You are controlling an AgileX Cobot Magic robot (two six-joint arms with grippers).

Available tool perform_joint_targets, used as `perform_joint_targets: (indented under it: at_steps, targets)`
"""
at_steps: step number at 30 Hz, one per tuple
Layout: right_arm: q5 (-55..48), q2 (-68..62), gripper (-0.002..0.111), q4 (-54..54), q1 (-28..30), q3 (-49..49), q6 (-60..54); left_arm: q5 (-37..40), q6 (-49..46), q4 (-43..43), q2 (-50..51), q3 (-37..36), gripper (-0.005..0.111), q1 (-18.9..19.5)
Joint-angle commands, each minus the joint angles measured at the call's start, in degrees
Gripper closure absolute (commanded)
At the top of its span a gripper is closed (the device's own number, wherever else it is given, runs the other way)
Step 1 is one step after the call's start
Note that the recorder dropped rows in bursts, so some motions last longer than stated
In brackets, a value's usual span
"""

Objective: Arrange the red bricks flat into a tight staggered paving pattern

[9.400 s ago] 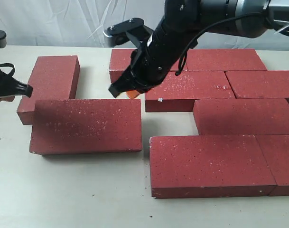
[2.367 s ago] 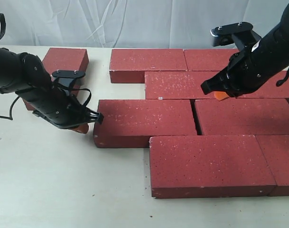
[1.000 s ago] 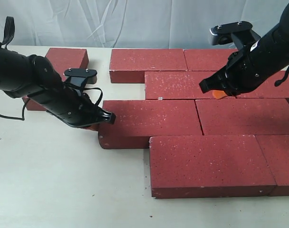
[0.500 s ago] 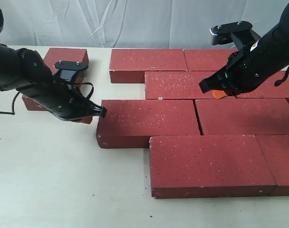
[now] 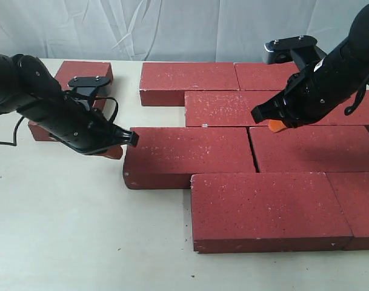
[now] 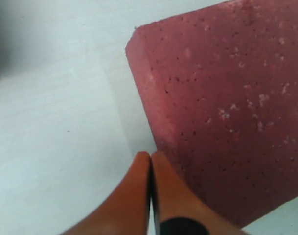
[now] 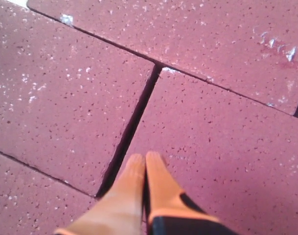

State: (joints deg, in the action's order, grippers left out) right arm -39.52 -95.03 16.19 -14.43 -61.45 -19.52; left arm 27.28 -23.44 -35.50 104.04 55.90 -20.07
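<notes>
Several red bricks lie flat in staggered rows on the table (image 5: 63, 230). The third-row brick (image 5: 187, 156) has its right end close against its neighbour (image 5: 314, 148), with a thin dark seam between them. One lone brick (image 5: 81, 76) lies apart at the back left, partly behind my left arm. My left gripper (image 5: 114, 151) is shut and empty, low beside the third-row brick's left end. In the left wrist view its tips (image 6: 149, 156) sit next to that brick's (image 6: 227, 98) side face. My right gripper (image 5: 275, 125) (image 7: 145, 159) hovers shut and empty above a seam (image 7: 136, 117) between bricks.
A white curtain (image 5: 172, 27) closes the back. The front-row brick (image 5: 260, 209) has bare table to its left. The rows run off the right edge.
The left gripper has drawn slightly back from the third-row brick's left end, which earlier it pushed rightward into the row. The right gripper shifted a little left and down.
</notes>
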Motion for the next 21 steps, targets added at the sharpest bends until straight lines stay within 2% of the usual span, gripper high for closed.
perform_joint_targets:
  at_steps: [1,6,21]
  targets:
    - [0.5,0.0,0.109,0.2,0.0,0.1,-0.3,-0.1,-2.5,-3.2,-0.3,0.2,0.106,-0.7]
    - [0.5,0.0,0.109,0.3,0.0,0.1,-0.4,-1.1,-2.5,-3.5,-0.3,0.2,0.106,-2.5]
    - [2.0,0.0,0.109,0.3,0.0,1.6,-0.4,-2.2,-2.5,-0.8,-0.4,0.2,0.106,-2.4]
